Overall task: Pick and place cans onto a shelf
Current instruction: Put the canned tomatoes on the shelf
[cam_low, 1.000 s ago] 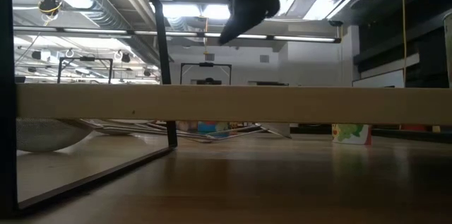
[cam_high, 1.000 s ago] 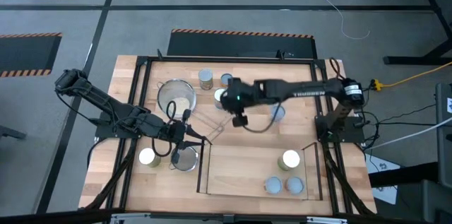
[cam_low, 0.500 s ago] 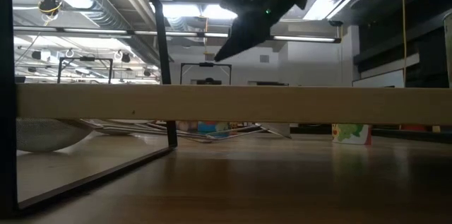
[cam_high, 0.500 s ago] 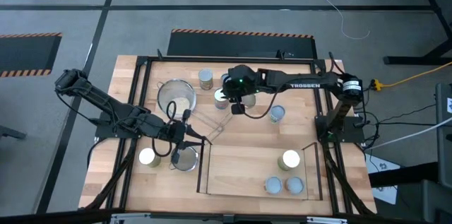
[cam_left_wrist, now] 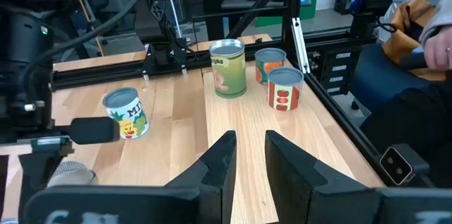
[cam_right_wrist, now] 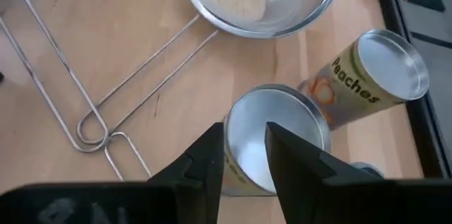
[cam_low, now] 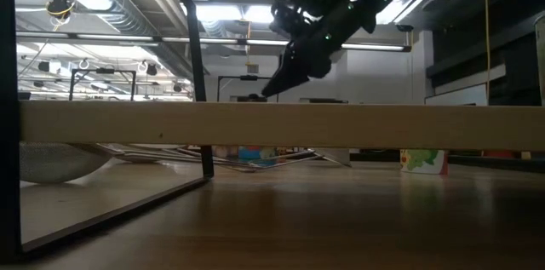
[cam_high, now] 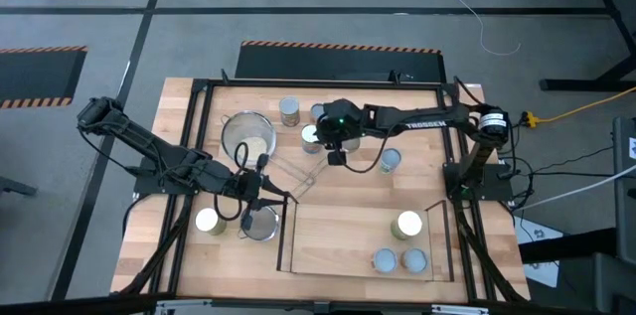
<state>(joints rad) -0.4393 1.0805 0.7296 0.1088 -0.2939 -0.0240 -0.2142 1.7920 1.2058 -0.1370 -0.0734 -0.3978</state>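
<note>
The right pincer point(cam_right_wrist: 244, 155) hung directly over an upright can point(cam_right_wrist: 272, 136), its two dark fingers a little apart and grasping nothing, the can's shiny round lid showing in the gap between them. Near that can on its far side stood a second can point(cam_right_wrist: 371, 75), labelled Peaches. Beyond both lay a mesh strainer point(cam_right_wrist: 261, 1), its long wire handle point(cam_right_wrist: 127, 100) trailing across the bench point(cam_right_wrist: 85, 33).

The can looked rigid and smooth-walled, likely filled and so fairly weighty for its size. A grip across the middle of the side wall, fingers lowered either side of the lid, seemed the safe hold; the metal could slip under a light squeeze, and the Peaches can left little room on that side.

Well away toward the front of the bench, the shelf point(cam_high: 338, 240) carried three cans point(cam_high: 397, 245).

The left pincer point(cam_left_wrist: 247, 157) waited empty at the bench's left, fingers slightly parted, facing those shelf cans.
</note>
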